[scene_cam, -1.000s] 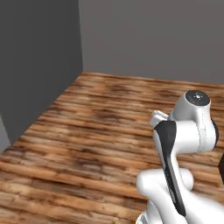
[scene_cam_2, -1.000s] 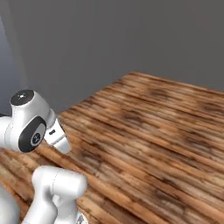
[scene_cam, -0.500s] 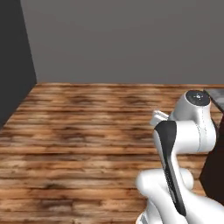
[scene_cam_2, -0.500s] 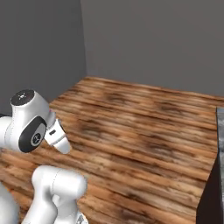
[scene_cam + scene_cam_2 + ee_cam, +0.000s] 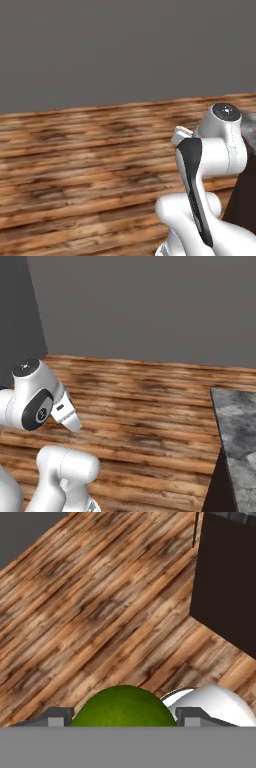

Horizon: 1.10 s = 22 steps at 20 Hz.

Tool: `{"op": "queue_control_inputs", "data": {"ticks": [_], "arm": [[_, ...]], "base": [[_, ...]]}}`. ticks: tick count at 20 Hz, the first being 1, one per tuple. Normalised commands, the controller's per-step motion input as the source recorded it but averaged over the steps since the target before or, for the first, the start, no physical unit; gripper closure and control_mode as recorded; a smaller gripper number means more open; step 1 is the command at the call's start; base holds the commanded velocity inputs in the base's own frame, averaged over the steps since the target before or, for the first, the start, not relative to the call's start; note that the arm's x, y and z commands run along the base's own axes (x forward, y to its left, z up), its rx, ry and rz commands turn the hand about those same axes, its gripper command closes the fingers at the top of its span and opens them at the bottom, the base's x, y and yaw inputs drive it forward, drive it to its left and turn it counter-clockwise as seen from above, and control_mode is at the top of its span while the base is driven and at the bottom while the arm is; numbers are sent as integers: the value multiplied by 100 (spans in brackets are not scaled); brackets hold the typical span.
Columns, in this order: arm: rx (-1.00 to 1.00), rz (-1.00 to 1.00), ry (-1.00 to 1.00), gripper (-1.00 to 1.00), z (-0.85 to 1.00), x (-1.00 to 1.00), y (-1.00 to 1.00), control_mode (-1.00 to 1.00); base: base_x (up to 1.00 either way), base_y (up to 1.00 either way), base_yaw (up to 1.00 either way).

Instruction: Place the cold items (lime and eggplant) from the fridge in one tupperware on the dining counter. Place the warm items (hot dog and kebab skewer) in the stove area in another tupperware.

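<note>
In the hand view a round green lime sits between my two dark fingertips. My gripper is shut on it, with one finger on each side. The lime hangs above the wooden floor. The white arm is folded close over the base, and its upper joint also shows in the right base view.
A counter with a grey stone top stands at the right, and its dark side reaches down to the floor. A grey wall closes the far side. Wooden floor lies open ahead.
The whole picture has shifted sideways, so the base has turned. The wall now stands square ahead and the counter has come in at the right. The arm keeps its pose and its hold on the lime.
</note>
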Motion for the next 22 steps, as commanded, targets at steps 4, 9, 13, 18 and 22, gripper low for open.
{"op": "queue_control_inputs", "data": {"ticks": [4,9,13,18,22], "arm": [[0,0,0,100,0,0,0,100],[0,0,0,100,0,0,0,100],[0,0,0,100,0,0,0,100],[0,0,0,100,0,0,0,100],[0,0,0,100,0,0,0,100]], "base": [[100,31,-53],[100,71,-62],[100,80,-62],[100,83,-62],[100,80,-66]]}}
